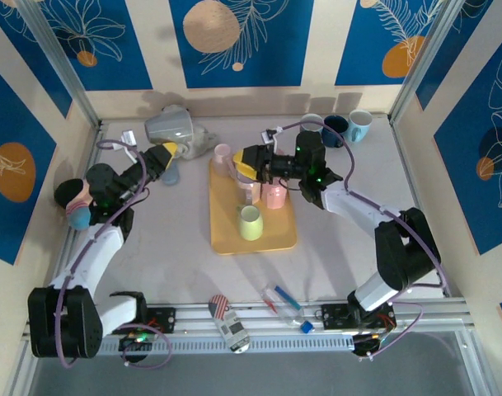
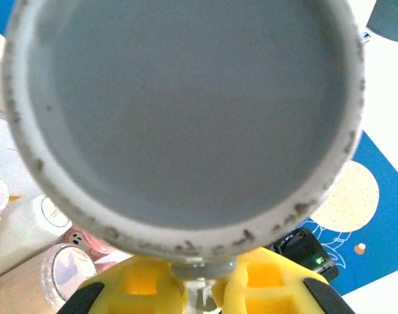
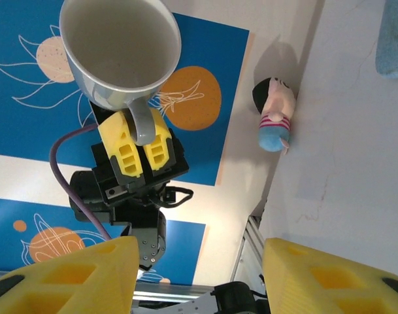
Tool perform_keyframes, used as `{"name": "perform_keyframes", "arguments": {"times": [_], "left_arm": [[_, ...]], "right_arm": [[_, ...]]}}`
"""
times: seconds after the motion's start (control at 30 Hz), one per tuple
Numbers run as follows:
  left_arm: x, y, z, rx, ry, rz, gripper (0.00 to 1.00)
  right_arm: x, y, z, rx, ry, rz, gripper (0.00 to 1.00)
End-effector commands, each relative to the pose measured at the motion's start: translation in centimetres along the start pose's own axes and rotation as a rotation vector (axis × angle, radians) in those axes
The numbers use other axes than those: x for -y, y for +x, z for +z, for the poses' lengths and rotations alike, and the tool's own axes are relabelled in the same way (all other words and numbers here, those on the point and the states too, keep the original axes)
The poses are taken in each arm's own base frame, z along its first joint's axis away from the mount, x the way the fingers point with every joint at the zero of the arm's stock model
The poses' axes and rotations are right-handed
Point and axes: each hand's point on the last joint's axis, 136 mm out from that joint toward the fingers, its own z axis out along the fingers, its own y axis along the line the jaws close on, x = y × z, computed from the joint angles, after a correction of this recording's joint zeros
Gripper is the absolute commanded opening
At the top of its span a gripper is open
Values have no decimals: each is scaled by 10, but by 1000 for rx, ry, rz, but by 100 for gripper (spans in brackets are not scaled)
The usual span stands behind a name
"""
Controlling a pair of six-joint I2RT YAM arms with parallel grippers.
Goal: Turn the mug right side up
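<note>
My left end effector (image 1: 168,152) pinches the grey mug (image 1: 170,125) by its handle, holding it above the worktop's (image 1: 152,247) far-left area. My right end effector (image 1: 247,162) is partly open over the yellow tray (image 1: 275,239).

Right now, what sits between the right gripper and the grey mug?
In the top view, a pale pink cup and a grey crumpled lump, maybe cloth, lie between the right gripper and the grey mug.
</note>
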Motion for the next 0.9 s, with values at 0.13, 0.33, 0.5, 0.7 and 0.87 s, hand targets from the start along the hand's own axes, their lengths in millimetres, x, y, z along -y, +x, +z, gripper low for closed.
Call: {"name": "perform_keyframes", "arguments": {"times": [0.13,0.33,0.5,0.7,0.87], "left_arm": [[32,-16,-1,48,144,50,0],[30,-14,0,37,140,38,0],[22,-13,6,7,121,42,0],[22,-19,12,14,165,24,0],[17,-22,16,20,170,5,0]], "right_arm": [[-22,-14,16,27,-36,-13,54],[-33,-13,35,-8,-71,-33,55],[-39,-16,51,-29,-86,-2,56],[-47,-12,73,-66,-44,17,55],[-46,-17,80,-41,-13,39,55]]}}
